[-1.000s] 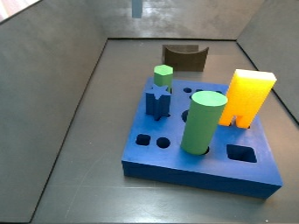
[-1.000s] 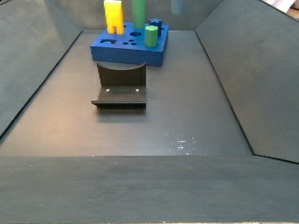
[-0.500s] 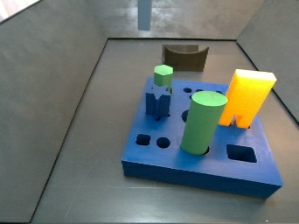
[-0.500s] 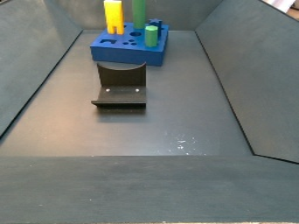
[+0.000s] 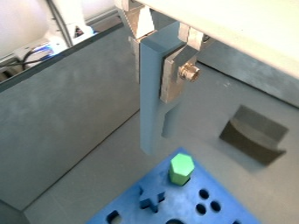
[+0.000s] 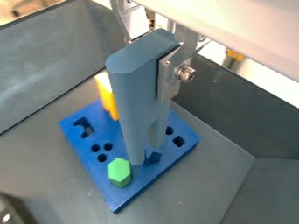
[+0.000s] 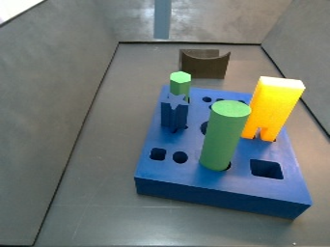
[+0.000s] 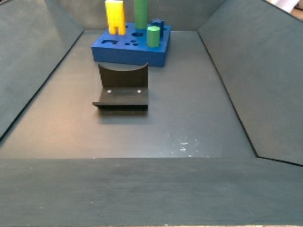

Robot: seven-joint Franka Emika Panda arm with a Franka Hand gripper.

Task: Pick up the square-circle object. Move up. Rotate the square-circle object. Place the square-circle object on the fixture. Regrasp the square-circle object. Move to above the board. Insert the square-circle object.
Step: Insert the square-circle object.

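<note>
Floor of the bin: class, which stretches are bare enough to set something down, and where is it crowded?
Bare: the wide floor between the fixture and the near wall, and the strips beside the board. Crowded: the board's top, with the green cylinder, orange-yellow block and smaller pegs. The end effector hangs high, shut on the square-circle object.

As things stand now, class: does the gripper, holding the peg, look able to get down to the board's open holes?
Probably yes: the gripper holds the square-circle object upright, high above the board, with only open space between.
</note>
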